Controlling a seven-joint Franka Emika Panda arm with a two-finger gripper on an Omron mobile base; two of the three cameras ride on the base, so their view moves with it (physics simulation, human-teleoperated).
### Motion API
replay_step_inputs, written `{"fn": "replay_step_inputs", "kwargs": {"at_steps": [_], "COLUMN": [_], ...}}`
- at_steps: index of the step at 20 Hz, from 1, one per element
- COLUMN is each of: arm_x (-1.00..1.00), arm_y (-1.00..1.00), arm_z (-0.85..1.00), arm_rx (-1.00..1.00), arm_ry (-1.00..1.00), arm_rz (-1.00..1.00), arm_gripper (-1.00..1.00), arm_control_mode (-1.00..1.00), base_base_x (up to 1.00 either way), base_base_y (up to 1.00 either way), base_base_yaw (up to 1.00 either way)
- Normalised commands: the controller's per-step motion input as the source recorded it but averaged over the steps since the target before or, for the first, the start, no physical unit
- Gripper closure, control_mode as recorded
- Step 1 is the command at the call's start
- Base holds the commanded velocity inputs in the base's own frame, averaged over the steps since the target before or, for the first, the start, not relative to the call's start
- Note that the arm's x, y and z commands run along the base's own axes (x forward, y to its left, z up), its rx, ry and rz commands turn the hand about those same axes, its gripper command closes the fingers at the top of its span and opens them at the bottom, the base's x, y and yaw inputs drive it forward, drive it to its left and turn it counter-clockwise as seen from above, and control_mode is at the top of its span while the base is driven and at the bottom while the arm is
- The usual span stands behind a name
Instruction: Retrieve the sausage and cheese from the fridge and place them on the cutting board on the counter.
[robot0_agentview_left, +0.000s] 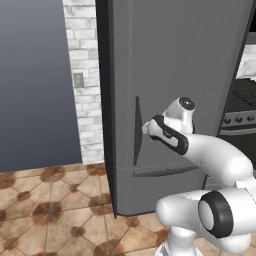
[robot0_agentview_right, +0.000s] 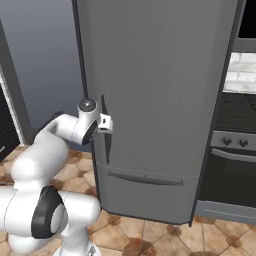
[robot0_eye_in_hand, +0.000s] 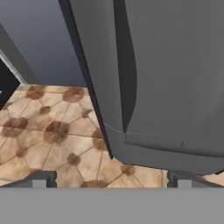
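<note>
hand (robot0_eye_in_hand: 111, 179): released, fingers spread wide, grasping nothing
fridge (robot0_agentview_left: 185, 60): door closed
door handle (robot0_agentview_left: 137, 131): just beside the hand

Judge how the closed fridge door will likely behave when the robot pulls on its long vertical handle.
The fridge door is a tall rigid slab, so it would probably swing stiffly as one piece and feel heavy. Its vertical handle looks thin and smooth, so the open gripper beside it might slip unless it closes squarely around it.
</note>
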Motion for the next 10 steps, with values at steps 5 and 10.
{"fn": "replay_step_inputs", "kwargs": {"at_steps": [5,10], "arm_x": [0.61,0.53], "arm_y": [0.13,0.0], "arm_z": [-0.12,-0.19], "arm_rx": [0.0,0.0], "arm_ry": [-0.01,0.0], "arm_rz": [0.0,0.0], "arm_gripper": [-1.0,-1.0], "arm_control_mode": [-1.0,-1.0], "base_base_x": [0.0,0.0], "base_base_y": [0.0,0.0], "base_base_yaw": [0.0,0.0]}}
